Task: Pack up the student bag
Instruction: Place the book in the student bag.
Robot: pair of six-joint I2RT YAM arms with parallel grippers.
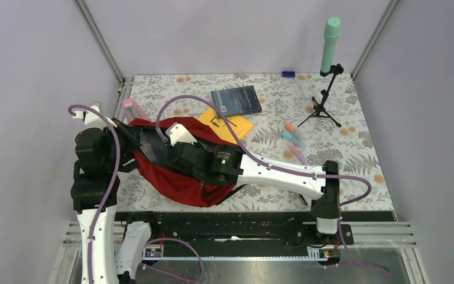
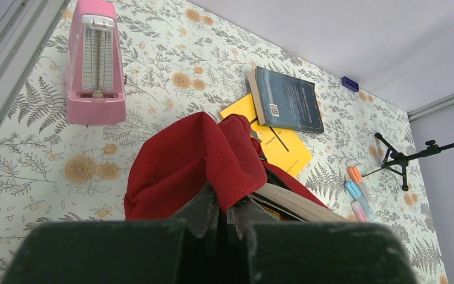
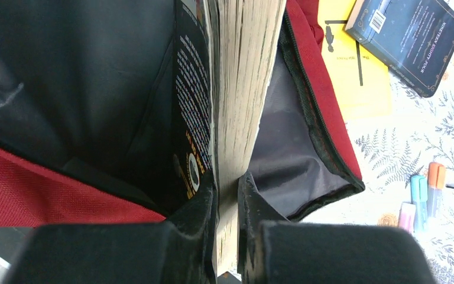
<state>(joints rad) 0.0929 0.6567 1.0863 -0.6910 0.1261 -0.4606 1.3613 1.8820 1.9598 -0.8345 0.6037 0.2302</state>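
student bag (image 1: 177, 186), one: left gripper (image 2: 223, 206) pinches its fabric, right gripper (image 3: 227, 190) pinches one book (image 3: 243, 89).

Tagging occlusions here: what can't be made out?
Top view: opening of the student bag, under the left arm and right arm.
Right wrist view: far end of the held book, cut by the top edge; cover text too oblique.
Left wrist view: the bag's inside, behind red fabric bunched in the left gripper.
Top view: the small blue object at the far edge, too small.
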